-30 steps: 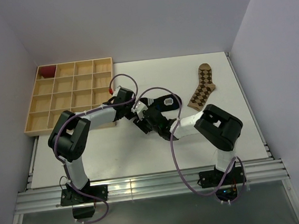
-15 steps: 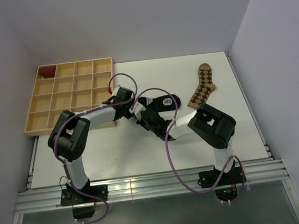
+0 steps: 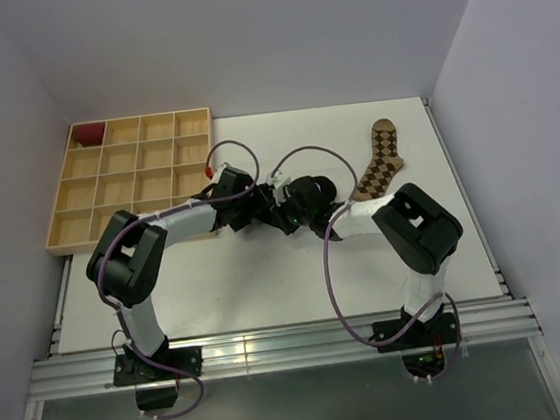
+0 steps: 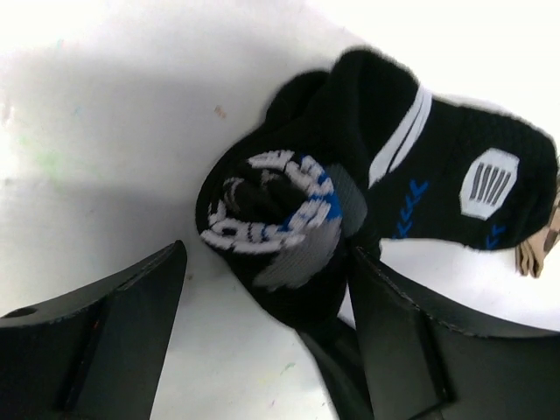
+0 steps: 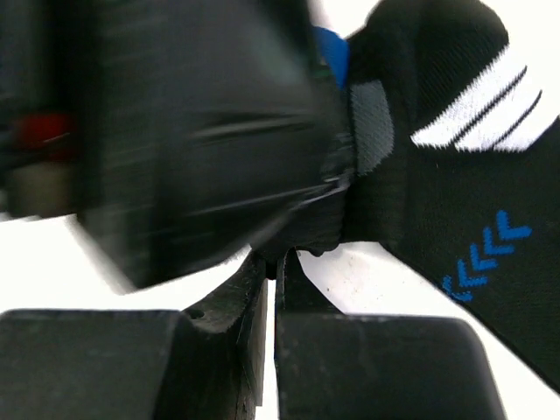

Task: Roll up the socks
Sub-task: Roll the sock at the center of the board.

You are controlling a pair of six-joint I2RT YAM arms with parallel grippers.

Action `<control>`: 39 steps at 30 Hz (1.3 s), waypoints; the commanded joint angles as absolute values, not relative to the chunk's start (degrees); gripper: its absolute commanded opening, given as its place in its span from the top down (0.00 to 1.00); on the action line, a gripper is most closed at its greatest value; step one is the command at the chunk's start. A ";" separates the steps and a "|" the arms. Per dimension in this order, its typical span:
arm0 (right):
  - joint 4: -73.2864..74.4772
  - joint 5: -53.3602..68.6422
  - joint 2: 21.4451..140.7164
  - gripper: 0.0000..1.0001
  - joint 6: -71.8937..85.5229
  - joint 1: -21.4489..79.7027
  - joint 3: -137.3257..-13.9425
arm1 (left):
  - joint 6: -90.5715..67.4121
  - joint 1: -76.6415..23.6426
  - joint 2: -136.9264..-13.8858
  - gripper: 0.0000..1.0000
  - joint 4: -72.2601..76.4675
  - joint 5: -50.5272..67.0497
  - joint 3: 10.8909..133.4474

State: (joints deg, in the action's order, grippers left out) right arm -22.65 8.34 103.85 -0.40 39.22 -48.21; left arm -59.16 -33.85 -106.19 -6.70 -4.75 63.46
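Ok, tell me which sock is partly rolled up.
The black sock with blue chevrons: one end is coiled into a roll. The brown argyle sock lies flat and unrolled, further right.

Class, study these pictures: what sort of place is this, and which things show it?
Probably a robotics lab test cell, not a home. The left arm and right arm are bolted to a metal rail at a white table boxed in by plain walls. A partly rolled black sock lies on it.
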 commanded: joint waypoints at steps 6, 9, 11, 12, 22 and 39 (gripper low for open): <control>-14.77 31.09 107.30 1.00 9.14 32.62 -54.58 | -61.70 -34.01 -97.75 0.16 -4.58 -6.85 55.91; -13.45 33.13 108.98 1.00 10.45 31.56 -56.42 | -63.45 -33.49 -94.85 0.15 -1.25 -8.17 52.57; -12.49 34.89 109.86 1.00 10.98 30.76 -57.56 | -64.16 -33.22 -93.96 0.14 -0.53 -8.52 50.55; -12.05 35.15 110.21 1.00 11.07 30.59 -58.00 | -64.33 -33.22 -93.17 0.14 2.69 -8.53 49.93; -7.21 37.70 112.76 1.00 11.16 30.32 -62.22 | -67.23 -32.00 -89.21 0.12 11.07 -10.37 43.51; -5.63 47.72 117.86 1.00 20.65 27.69 -66.36 | -69.35 -29.88 -95.18 0.24 11.69 -9.58 44.47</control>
